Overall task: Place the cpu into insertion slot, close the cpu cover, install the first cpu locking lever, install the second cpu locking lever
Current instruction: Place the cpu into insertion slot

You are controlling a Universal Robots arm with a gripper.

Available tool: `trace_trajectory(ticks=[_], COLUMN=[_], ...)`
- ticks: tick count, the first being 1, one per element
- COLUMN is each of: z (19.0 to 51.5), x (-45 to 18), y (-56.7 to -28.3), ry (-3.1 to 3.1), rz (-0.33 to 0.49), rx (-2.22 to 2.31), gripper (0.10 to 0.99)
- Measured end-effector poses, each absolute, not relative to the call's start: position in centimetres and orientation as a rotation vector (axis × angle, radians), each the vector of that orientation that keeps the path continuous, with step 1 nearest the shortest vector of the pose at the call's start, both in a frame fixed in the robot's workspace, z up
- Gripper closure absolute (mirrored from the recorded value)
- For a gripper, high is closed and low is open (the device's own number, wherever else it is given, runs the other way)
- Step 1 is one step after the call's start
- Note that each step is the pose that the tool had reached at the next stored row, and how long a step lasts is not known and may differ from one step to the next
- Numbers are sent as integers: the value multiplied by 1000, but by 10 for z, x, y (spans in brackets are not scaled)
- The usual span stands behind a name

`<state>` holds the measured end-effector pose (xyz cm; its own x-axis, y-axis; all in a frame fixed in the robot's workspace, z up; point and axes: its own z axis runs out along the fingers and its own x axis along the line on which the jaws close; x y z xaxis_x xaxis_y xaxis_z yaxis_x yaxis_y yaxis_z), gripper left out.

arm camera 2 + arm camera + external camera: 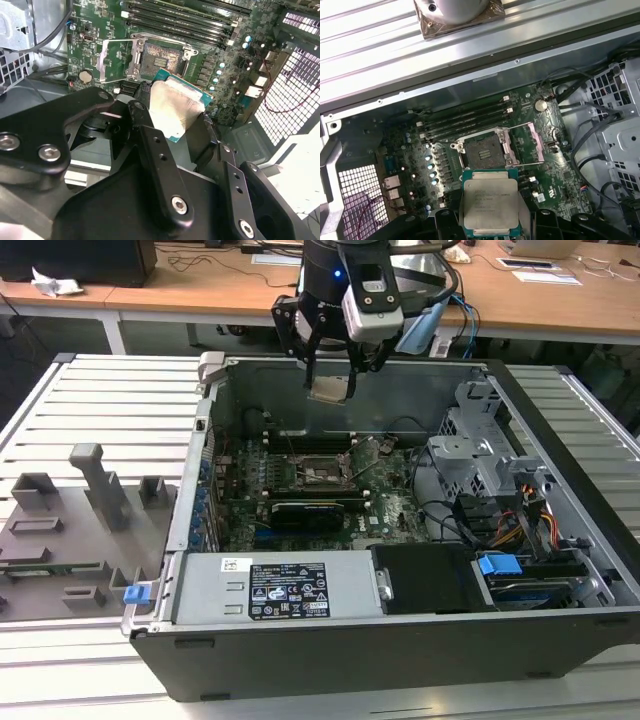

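We find the claw (333, 372) clamped on the cpu (330, 390); below it, the insertion slot (322, 468) lies uncovered, memory slots (465, 120) alongside.

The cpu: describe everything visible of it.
The cpu is a flat square chip with a printed silver-grey metal face and a green board edge around it. The gripper clamps it by two opposite sides and holds it in the air over the open computer case, apart from the empty insertion slot.
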<state>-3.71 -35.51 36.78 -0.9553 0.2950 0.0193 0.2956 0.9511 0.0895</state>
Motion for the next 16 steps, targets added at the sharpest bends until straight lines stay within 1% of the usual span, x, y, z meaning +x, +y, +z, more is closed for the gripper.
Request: trace_trajectory(ticks=[16], z=[368], x=[-37], y=[-355], ry=[-3088], rz=[-144], rx=[-540], gripper=[557])
